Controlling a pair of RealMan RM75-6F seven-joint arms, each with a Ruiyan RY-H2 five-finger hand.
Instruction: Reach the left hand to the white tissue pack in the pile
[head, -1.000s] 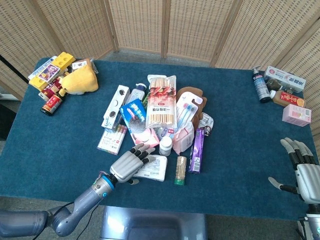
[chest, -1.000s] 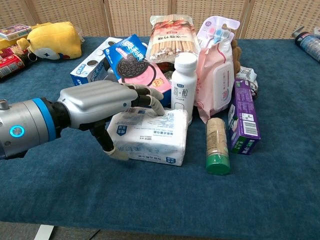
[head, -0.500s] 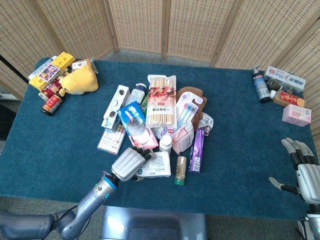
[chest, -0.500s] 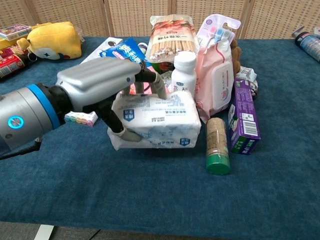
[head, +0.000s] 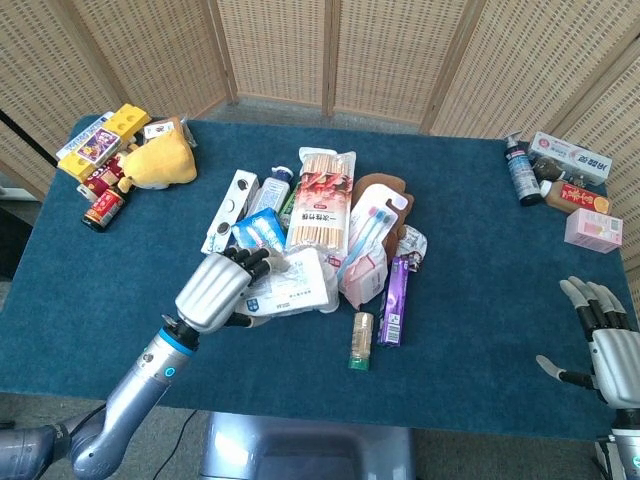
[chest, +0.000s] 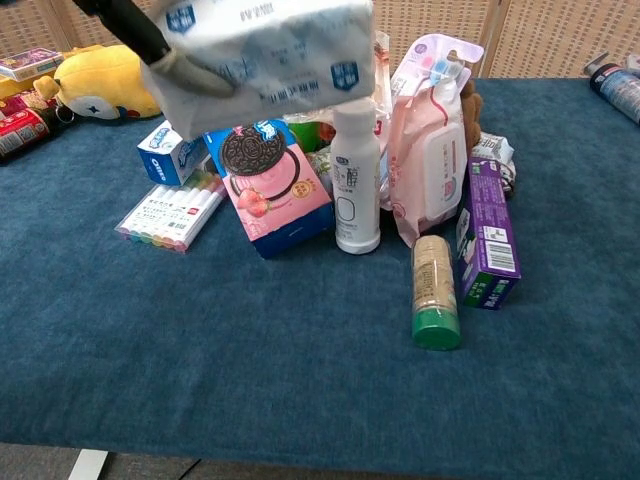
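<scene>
white tissue pack gripped in left hand, lifted above pile

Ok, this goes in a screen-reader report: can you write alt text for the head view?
The left hand holds a white tissue pack over a pile of groceries on a blue table. A yellow plush toy sits at the far left corner, and the right hand rests open at the near right edge.
</scene>
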